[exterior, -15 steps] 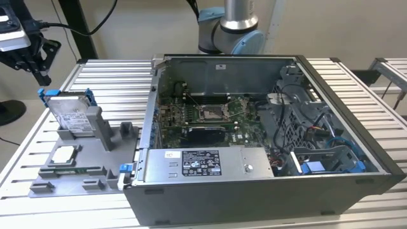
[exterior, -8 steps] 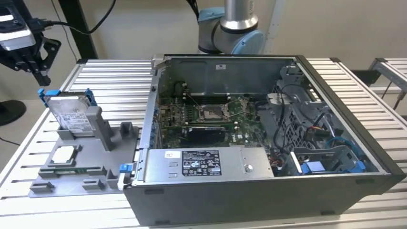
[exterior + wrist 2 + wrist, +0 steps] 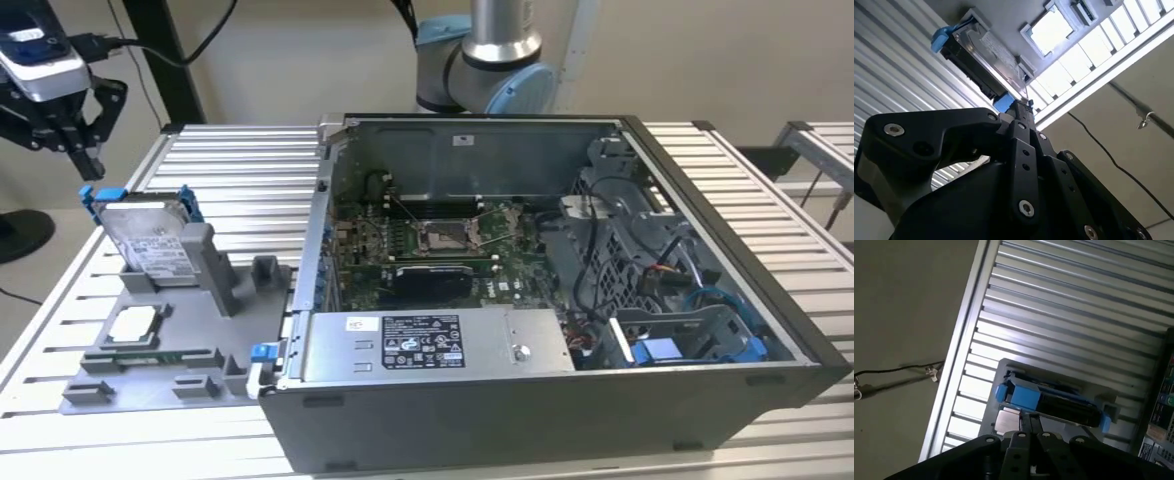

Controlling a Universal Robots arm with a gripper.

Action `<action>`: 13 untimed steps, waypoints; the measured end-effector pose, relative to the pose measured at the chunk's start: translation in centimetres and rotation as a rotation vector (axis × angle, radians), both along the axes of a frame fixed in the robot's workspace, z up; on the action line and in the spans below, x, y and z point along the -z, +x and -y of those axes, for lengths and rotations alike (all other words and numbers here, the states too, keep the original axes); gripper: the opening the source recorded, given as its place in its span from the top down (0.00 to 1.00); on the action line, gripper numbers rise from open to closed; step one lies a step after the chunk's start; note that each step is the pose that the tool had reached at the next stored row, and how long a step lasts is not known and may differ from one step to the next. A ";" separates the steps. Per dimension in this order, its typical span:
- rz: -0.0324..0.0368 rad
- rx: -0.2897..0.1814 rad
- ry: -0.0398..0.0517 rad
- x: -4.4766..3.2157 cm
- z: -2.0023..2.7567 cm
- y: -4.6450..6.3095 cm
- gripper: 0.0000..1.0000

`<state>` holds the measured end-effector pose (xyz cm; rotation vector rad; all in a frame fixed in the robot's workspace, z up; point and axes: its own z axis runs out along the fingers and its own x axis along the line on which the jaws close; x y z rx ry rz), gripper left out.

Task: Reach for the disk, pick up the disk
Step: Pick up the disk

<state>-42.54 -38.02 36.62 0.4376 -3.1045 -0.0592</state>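
Gripper (image 3: 88,165) hangs in the upper left of the exterior view with its fingers (image 3: 1024,426) drawn together on nothing, poised above the disk and only a little apart from it; in both wrist views the joined tips aim toward one blue end of the drive. Beneath everything runs the slatted aluminium table (image 3: 227,165). An open computer case (image 3: 534,420) takes up the middle and right of the exterior view. On the exterior view's left lies a grey moulded holder (image 3: 180,365). The disk (image 3: 144,238) stands on edge in its far slot, leaning a little, label face outward and blue rails (image 3: 88,196) at its upper corners. A small square chip (image 3: 134,325) sits flat in a pocket nearer the camera. To my eye the reach is only partly made. To do it well, the jaws would need to part wider than the drive's thickness before closing the gap. The approach should line up with the drive's lean and meet its top edge between the rails, so that the pads land on the metal faces rather than on plastic. Coming in off-centre risks knocking the drive against the holder's wall.
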 end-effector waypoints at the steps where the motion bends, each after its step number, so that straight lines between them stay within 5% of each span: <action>1: 0.0000 -0.019 0.0000 0.00 0.00 0.0 1.00; 13: 0.0000 -0.238 0.0001 0.00 0.00 0.0 1.00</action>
